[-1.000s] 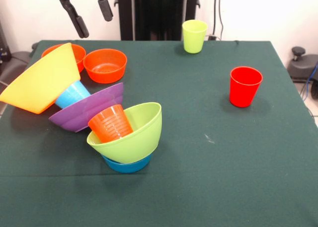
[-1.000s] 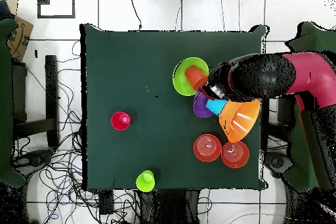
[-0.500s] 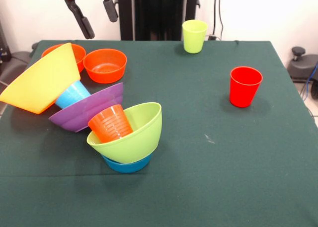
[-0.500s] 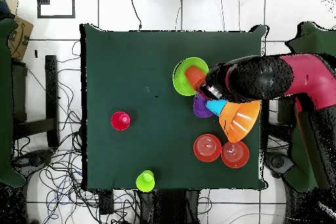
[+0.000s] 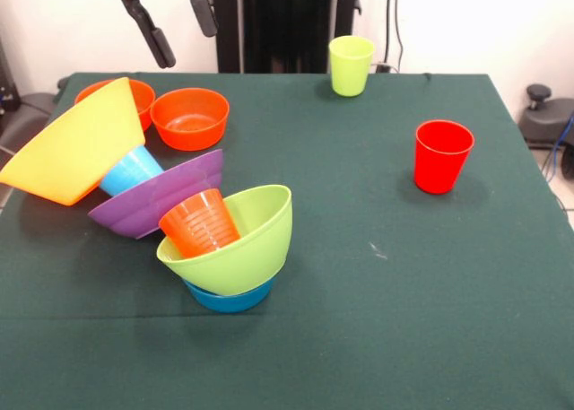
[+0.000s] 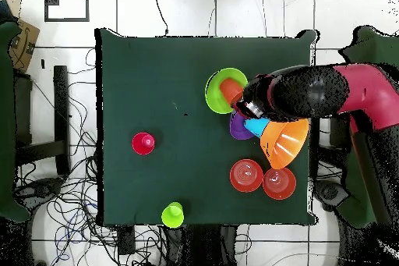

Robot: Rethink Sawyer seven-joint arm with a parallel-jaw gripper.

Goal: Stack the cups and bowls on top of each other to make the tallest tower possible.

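The tool [image 5: 179,29] is hanging above the purple bowl and the orange cup, its two black fingers spread apart and gripping nothing. Below it and toward the camera, the lime green bowl [image 5: 235,244] is sitting tilted on the small blue bowl [image 5: 229,298], with the orange cup [image 5: 199,222] lying on its side inside. Just beside that bowl, the purple bowl [image 5: 157,195], light blue cup [image 5: 130,170] and yellow bowl [image 5: 76,145] are leaning over. Two orange bowls [image 5: 188,118] are resting beyond the yellow bowl, well past the tool. The red cup [image 5: 443,155] and yellow-green cup [image 5: 350,65] are standing well apart from the lime green bowl.
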